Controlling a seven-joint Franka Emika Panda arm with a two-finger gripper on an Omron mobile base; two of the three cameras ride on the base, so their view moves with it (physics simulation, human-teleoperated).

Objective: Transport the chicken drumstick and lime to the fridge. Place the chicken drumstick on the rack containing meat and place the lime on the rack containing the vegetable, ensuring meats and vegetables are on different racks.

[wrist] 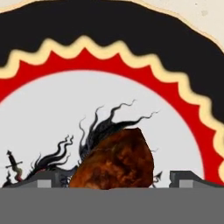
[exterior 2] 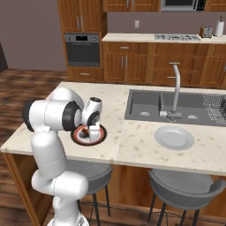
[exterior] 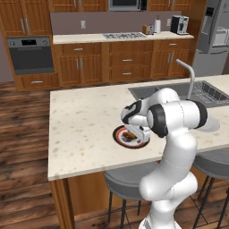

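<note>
A glossy brown chicken drumstick (wrist: 118, 162) lies on a round plate (wrist: 109, 57) that has a black rim, a red zigzag band and a white middle. The plate (exterior: 118, 136) sits near the front edge of the island counter. My gripper (wrist: 122, 179) is down over the plate, open, with one fingertip on either side of the drumstick's thick end. In the base views the hand (exterior 2: 92, 128) covers part of the plate (exterior 2: 103, 135), and a bit of the drumstick (exterior: 129, 137) shows under it. The grey steel fridge (exterior: 215, 31) stands at the far right. The lime is out of view.
A sink (exterior 2: 176, 108) with a tall faucet (exterior 2: 175, 88) is set into the counter to the right of the plate. A plain grey plate (exterior 2: 174, 137) lies in front of the sink. Two grey stools (exterior 2: 187, 190) stand under the counter's front edge.
</note>
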